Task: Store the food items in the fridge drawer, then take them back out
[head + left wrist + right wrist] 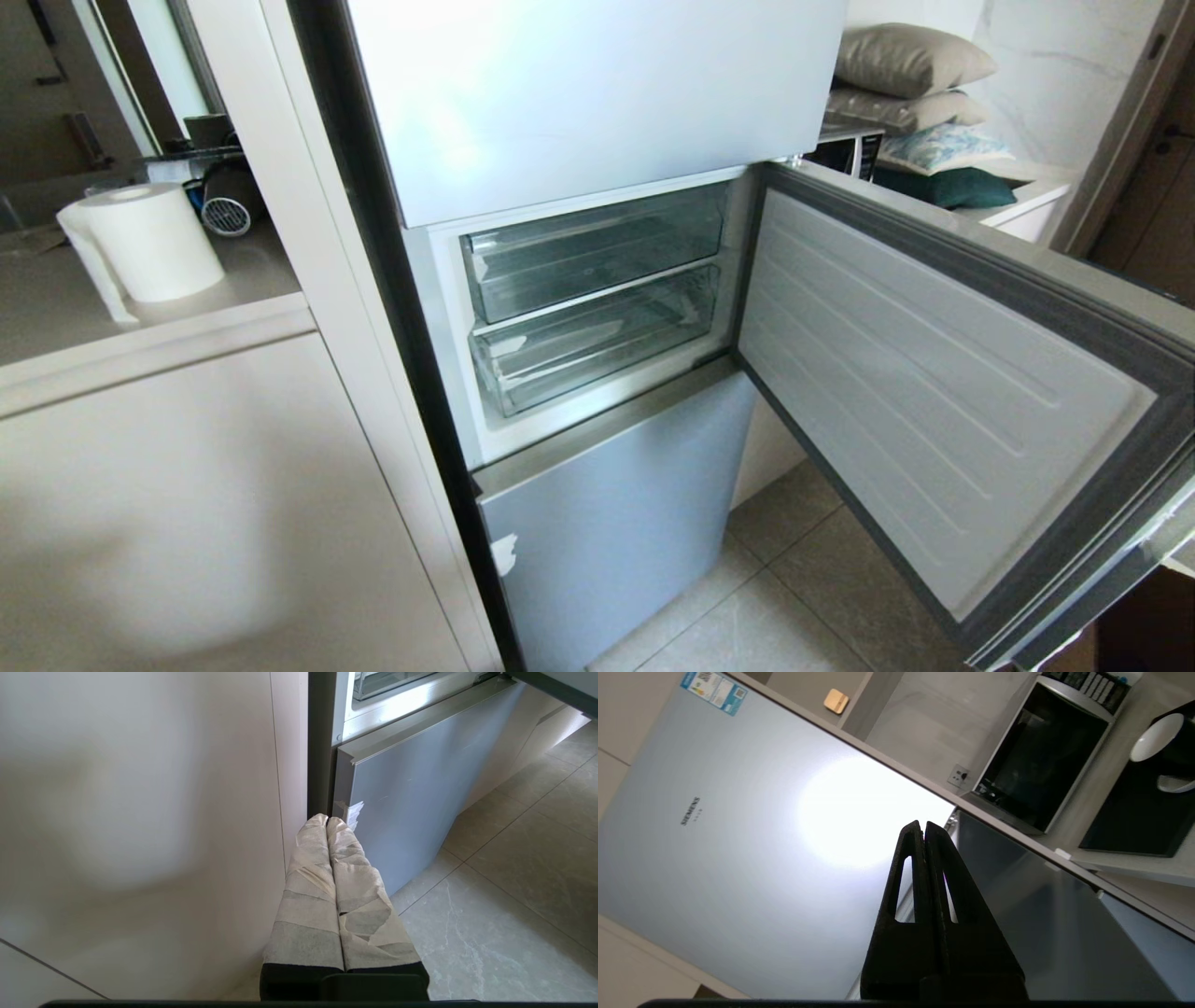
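Grey fridge door (934, 373) open; both clear plastic drawers, upper (597, 247) and fridge drawer (597, 341), pushed in, seemingly empty. My right gripper (924, 826) and left gripper (327, 820) fingers pressed together, empty; no food beside them.

The fridge's middle door (943, 373) stands swung wide open to the right. Inside sit two clear plastic drawers, both pushed in: the upper drawer (597, 247) and, just below it, the fridge drawer (597, 338). A paper towel roll (149, 241) stands on the table (56, 308) at left.
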Controlling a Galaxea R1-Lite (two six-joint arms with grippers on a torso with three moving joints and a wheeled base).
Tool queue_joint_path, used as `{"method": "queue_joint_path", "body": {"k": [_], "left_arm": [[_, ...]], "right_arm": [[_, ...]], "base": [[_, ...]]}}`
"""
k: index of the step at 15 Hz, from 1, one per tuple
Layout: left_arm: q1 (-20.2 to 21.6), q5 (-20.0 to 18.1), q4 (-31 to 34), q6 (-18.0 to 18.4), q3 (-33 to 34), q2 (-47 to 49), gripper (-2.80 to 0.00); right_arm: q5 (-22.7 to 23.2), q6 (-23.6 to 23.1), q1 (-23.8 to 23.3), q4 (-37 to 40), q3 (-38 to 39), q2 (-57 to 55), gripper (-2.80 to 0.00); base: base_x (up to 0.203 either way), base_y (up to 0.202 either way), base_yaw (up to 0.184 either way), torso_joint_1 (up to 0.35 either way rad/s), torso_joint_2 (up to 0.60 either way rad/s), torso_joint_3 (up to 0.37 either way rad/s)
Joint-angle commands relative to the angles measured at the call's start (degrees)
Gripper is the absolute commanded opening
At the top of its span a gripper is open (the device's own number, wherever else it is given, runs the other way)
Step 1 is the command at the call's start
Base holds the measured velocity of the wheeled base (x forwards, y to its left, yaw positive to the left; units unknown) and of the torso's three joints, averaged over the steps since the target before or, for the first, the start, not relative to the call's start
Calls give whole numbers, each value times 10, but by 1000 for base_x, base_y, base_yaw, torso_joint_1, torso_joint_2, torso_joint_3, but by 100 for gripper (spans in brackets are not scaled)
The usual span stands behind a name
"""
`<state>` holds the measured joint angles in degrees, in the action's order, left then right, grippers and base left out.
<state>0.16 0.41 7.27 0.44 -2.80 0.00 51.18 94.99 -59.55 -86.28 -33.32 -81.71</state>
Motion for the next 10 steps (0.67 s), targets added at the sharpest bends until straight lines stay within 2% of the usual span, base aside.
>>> {"method": "queue_joint_path", "body": {"k": [1, 2, 3, 4, 6, 9, 10], "left_arm": [[0, 0, 0, 0, 0, 0, -280], [0, 0, 0, 0, 0, 0, -280], [0, 0, 0, 0, 0, 0, -280], [0, 0, 0, 0, 0, 0, -280], [0, 0, 0, 0, 0, 0, -280], [0, 0, 0, 0, 0, 0, -280], [0, 0, 0, 0, 0, 0, -280]], "right_arm": [[-14, -129, 22, 93, 0, -7, -280], [-65, -195, 43, 185, -6, -7, -280], [-153, -262, 84, 300, -19, -8, -280], [-235, -319, 144, 386, -29, -6, -280], [-333, -385, 263, 433, -19, 4, -280], [-446, -485, 456, 452, 5, 30, -280], [-470, -506, 513, 456, 10, 40, -280]], "base": [[0, 0, 0, 0, 0, 0], [0, 0, 0, 0, 0, 0], [0, 0, 0, 0, 0, 0], [0, 0, 0, 0, 0, 0], [0, 0, 0, 0, 0, 0], [0, 0, 0, 0, 0, 0], [0, 0, 0, 0, 0, 0]]}}
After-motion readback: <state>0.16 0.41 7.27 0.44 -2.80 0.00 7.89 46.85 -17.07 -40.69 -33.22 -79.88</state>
